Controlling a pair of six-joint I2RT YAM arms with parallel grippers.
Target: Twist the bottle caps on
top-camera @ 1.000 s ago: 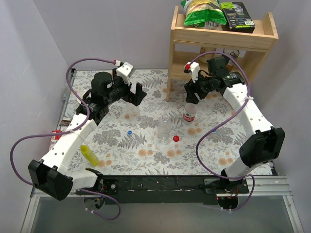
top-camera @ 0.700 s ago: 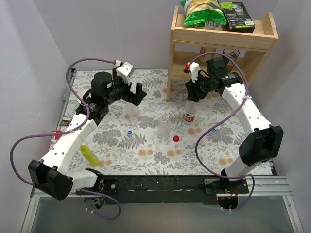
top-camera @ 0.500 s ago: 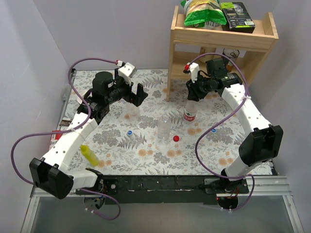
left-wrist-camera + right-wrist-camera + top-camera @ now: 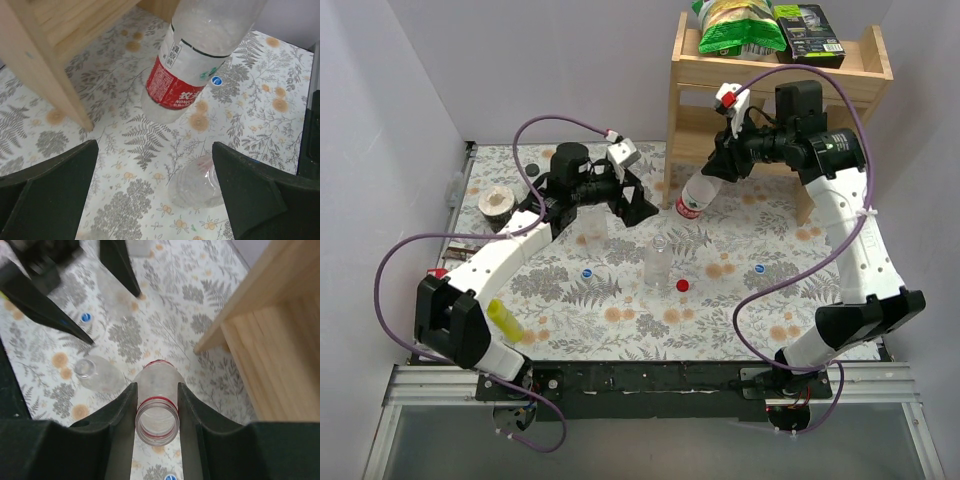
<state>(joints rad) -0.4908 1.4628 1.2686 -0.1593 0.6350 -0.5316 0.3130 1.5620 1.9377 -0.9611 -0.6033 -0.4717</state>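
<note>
Tabletop [image 4: 620, 320], right arm [image 4: 860, 230] aloft (with bottle [image 4: 692, 200])

- Plain pale walls [image 4: 560, 60] close in from 9 through 12 to 3 o'clock;
- a table [image 4: 620, 320] draped in fern-and-flower print fills the centre;
- a light wooden shelf [image 4: 775, 75] stands at 1 o'clock

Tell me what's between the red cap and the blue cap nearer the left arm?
A clear uncapped bottle stands there, closer to the red cap; the top view shows it.
</note>
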